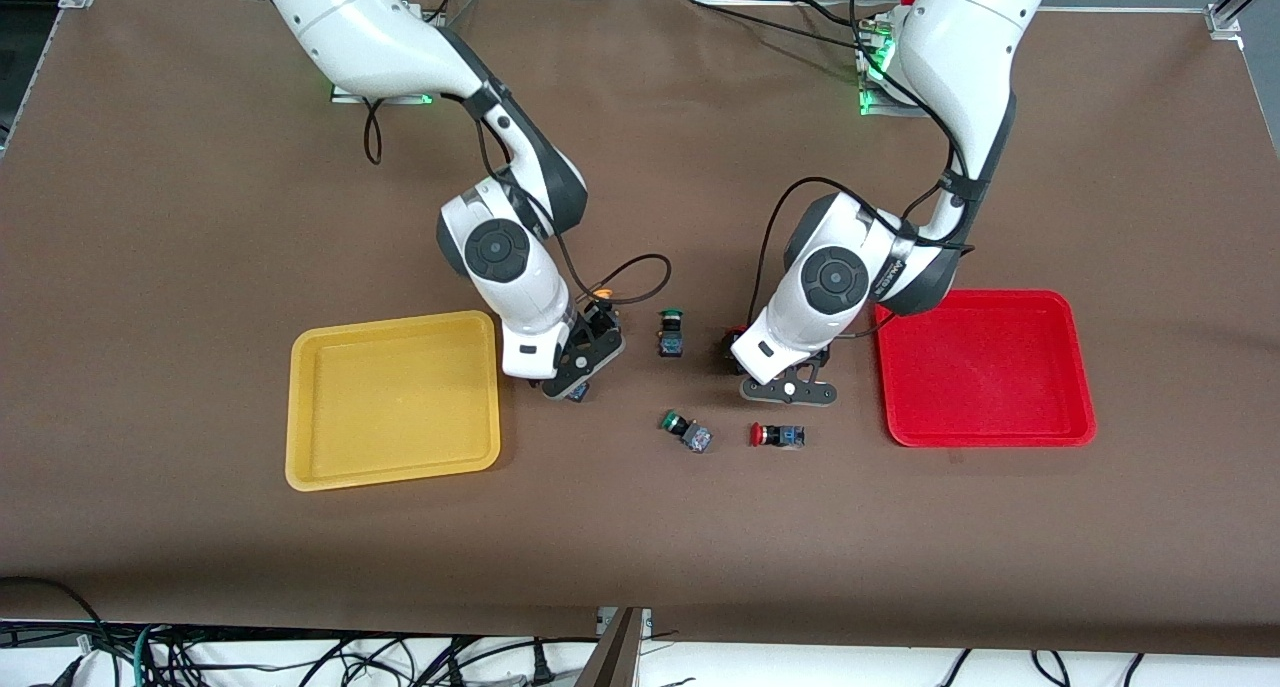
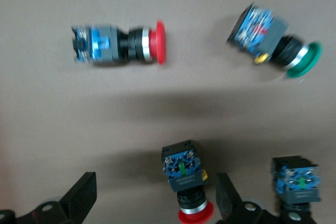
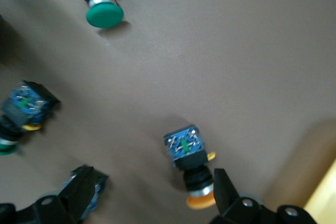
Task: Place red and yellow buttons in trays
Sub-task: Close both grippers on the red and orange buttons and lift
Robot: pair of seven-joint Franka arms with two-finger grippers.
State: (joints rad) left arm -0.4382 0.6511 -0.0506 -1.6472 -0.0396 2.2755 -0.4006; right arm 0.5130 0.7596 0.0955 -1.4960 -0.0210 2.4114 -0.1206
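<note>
My left gripper (image 1: 790, 391) is open, beside the red tray (image 1: 985, 422). In the left wrist view one red button (image 2: 185, 174) stands between the open fingers of the left gripper (image 2: 156, 187), close to one finger and untouched. It is mostly hidden under the arm (image 1: 735, 340). A second red button (image 1: 775, 435) (image 2: 118, 45) lies on its side nearer the camera. My right gripper (image 1: 578, 372) (image 3: 152, 182) is open beside the yellow tray (image 1: 392, 477). A yellow button (image 3: 191, 166) sits by one finger, a second button body (image 3: 86, 192) by the other.
Two green-capped buttons lie between the arms, both on their sides (image 1: 685, 432) (image 2: 275, 40). Both also show in the right wrist view (image 3: 100, 3) (image 3: 23, 108). An orange cap (image 1: 603, 293) shows by the right wrist cable. Both trays hold nothing.
</note>
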